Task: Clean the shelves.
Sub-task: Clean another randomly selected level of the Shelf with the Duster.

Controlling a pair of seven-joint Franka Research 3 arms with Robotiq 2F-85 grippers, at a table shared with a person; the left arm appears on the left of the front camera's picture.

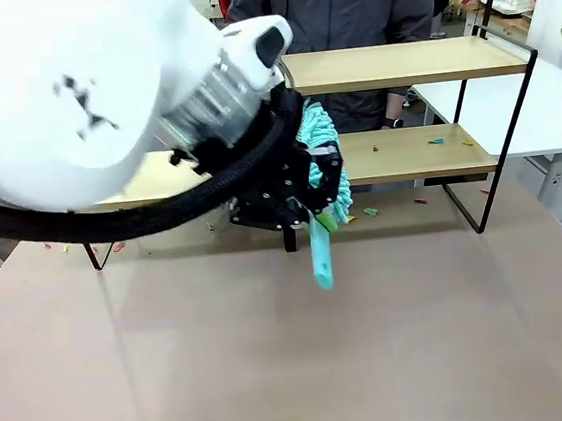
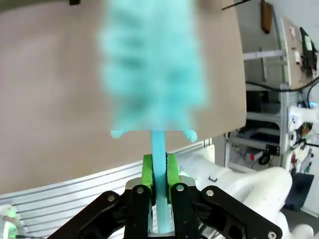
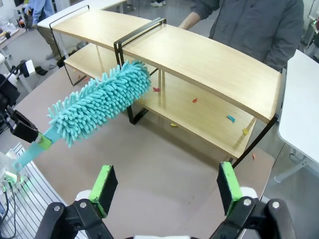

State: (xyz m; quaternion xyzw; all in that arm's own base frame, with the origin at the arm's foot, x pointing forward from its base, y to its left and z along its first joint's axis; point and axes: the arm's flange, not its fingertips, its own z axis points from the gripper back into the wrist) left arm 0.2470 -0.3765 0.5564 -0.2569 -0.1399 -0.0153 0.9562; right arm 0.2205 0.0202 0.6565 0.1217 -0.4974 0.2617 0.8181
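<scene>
The shelves (image 1: 401,63), strewn with scraps (image 1: 438,141), stand on the table (image 1: 278,372).

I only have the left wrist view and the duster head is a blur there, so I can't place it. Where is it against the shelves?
Observer: The duster head is just in front of the shelves, by their middle black frame.
Operator: Any debris on them?
Observer: Small coloured bits lie on the lower board.
Operator: Is the right end effector busy?
Observer: No, the right end effector is open and empty, above the table.
</scene>
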